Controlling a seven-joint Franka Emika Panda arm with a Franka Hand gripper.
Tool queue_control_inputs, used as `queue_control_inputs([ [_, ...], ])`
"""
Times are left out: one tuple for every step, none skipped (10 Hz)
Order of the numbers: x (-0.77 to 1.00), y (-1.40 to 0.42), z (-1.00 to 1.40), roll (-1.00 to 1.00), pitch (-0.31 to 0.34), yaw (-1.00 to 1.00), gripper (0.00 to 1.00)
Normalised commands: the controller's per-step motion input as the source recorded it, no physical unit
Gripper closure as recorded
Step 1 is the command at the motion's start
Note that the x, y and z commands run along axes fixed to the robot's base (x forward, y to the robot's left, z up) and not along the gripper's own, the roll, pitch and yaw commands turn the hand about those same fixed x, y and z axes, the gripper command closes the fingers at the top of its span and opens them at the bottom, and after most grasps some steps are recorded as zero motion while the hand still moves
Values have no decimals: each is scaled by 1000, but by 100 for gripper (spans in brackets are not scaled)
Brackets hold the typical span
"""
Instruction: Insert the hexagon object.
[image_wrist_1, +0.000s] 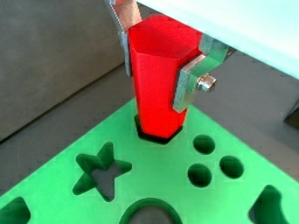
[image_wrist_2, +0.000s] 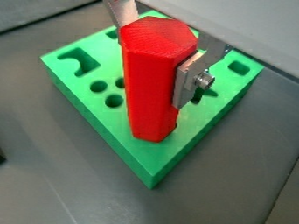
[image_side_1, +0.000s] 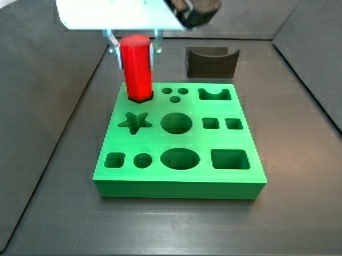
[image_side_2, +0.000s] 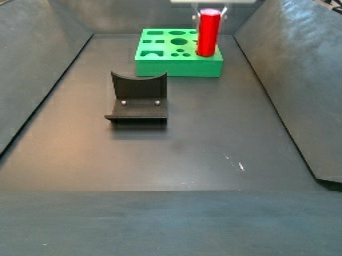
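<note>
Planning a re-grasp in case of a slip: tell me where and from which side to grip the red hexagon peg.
Grip the hexagon peg near its top, from straight above, fingers on two opposite flat faces. It stands upright with its foot in a corner hole of the green board, so only the upper part is free. The gripper holds it like that.

The gripper (image_wrist_1: 162, 54) is cut off above its fingers in both wrist views. The hexagon object (image_wrist_1: 159, 74) hides part of the hole beneath. The green board (image_wrist_1: 70, 188) runs off the frame's edge in a wrist view.
</note>
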Motion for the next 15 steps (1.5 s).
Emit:
queue_control_inputs([
  [0, 0, -923, -209, 0, -106, 100],
  [123, 0, -917, -200, 13, -120, 100],
  [226, 0, -906, -203, 17, -146, 100],
  [177, -91, -729, -289, 14, -337, 100],
  [129, -80, -700, -297, 19, -354, 100],
  [46, -31, -720, -284, 1, -314, 100],
  [-220, 0, -734, -276, 0, -34, 100],
  [-620, 100, -611, -166, -31, 0, 100],
  [-583, 80, -526, -149, -40, 51, 100],
  [-277, 3, -540, -177, -1, 163, 100],
  [-171, 0, -500, -143, 0, 143, 100],
  [-263, 0, -397, -173, 0, 97, 100],
  [-289, 0, -366, -186, -1, 100, 100],
  [-49, 0, -517, -161, 0, 149, 100],
  [117, 0, -757, -113, 53, 137, 100],
])
